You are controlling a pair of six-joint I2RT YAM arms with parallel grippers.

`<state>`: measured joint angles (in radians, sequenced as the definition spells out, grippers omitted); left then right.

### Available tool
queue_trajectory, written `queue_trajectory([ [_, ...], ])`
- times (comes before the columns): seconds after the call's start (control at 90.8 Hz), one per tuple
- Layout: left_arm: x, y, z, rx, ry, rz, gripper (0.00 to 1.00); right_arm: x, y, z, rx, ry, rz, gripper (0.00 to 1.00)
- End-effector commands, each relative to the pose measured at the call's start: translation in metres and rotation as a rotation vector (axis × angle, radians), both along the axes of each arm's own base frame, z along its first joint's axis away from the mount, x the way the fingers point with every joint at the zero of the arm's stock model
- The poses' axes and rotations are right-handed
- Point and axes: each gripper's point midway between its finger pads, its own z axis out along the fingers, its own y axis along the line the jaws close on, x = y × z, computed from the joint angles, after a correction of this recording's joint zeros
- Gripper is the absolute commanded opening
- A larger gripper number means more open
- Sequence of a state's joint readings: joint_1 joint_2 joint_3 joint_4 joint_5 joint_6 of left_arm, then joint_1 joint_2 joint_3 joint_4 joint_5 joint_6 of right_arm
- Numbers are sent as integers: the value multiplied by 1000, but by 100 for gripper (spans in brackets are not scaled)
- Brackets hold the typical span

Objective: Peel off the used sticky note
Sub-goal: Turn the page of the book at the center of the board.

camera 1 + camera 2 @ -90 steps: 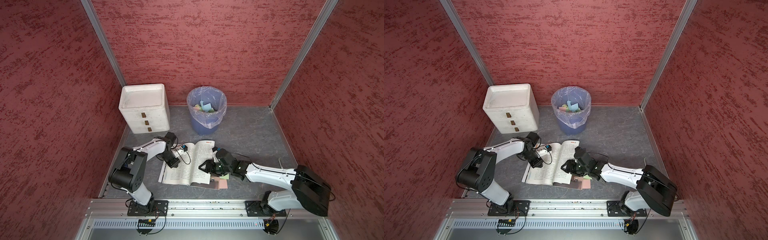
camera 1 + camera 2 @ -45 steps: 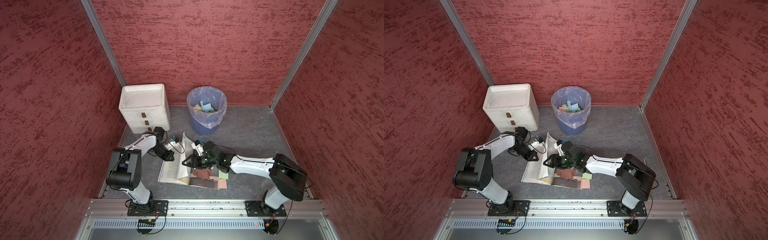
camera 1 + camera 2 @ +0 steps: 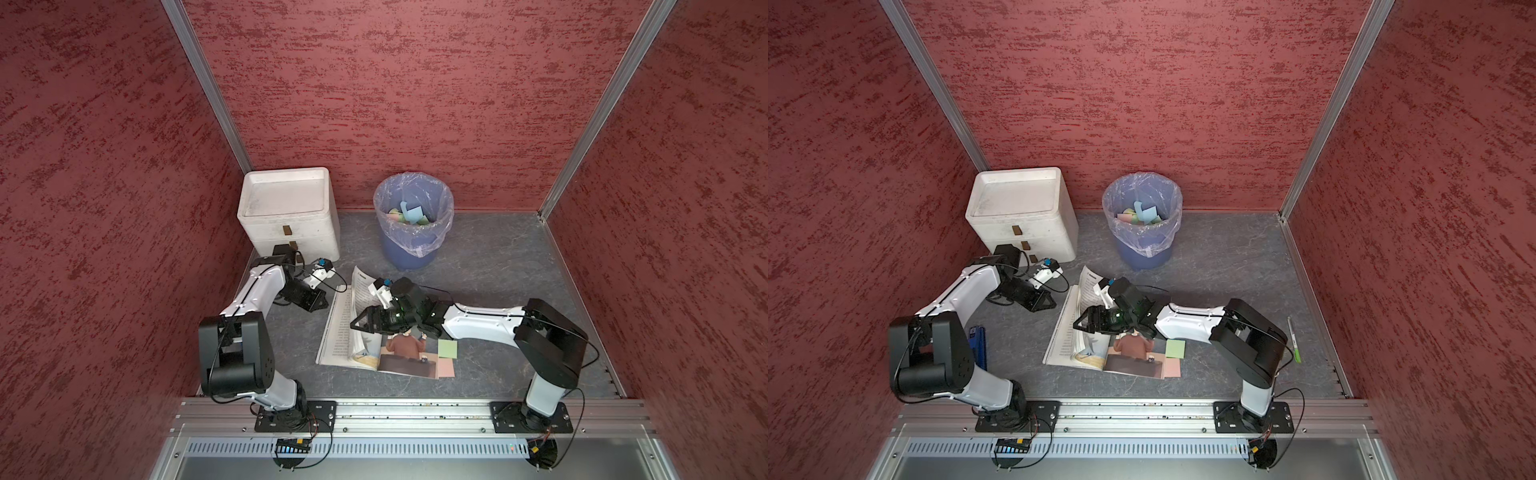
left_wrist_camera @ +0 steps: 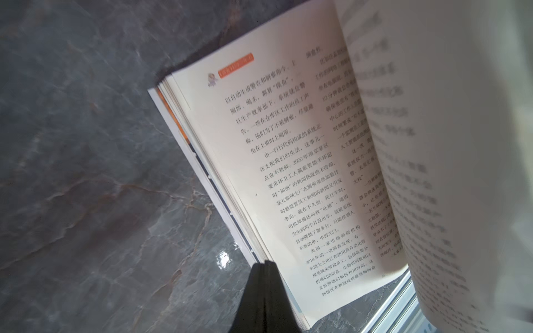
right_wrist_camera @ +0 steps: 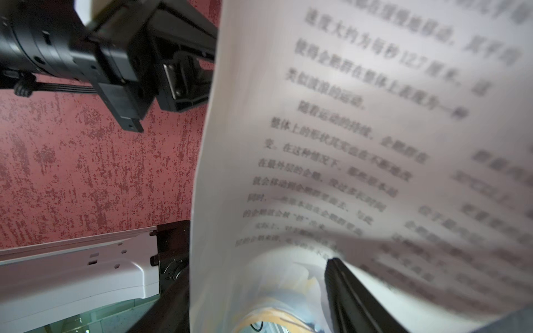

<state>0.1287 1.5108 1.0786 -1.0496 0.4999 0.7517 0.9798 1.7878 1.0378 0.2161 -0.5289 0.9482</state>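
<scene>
Straddling a raised page (image 3: 360, 286), the right pincer (image 3: 365, 322) stands spread, with one finger on each side of the sheet in the right wrist view and neither seen to press it. The left pincer (image 3: 318, 299) is pressed together and empty, its tip at the left edge of the open book (image 3: 338, 332); whether it touches cannot be told. Two sticky notes sit at the book's outer right edge, well clear of both pincers: a green note (image 3: 447, 348) and, just nearer the robot, a pink note (image 3: 445, 368). Each juts past the page edge over the grey worktop (image 3: 498, 257). Which is the used one cannot be told, since no writing is legible. Either will probably handle as a light, limp slip held by a weak glue band along one edge, easily creased and apt to drag the page up with it. The free corner farthest from the page looks the best hold, peeled low and slowly with the book pinned flat. A lined bin (image 3: 415, 249) holding discarded slips stands behind the book.
</scene>
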Motion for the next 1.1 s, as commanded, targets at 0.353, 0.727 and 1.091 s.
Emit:
queue_trajectory([
  [0.353, 0, -53, 64, -86, -95, -102, 0, -15, 20, 10, 80, -12, 94, 82],
  [0.727, -24, -92, 18, -24, -2, -225, 0, -7, -66, -1, -69, -15, -136, 81],
  [1.091, -32, -39, -43, 113, 81, -178, 0, -34, -229, -42, -342, 57, -483, 81],
])
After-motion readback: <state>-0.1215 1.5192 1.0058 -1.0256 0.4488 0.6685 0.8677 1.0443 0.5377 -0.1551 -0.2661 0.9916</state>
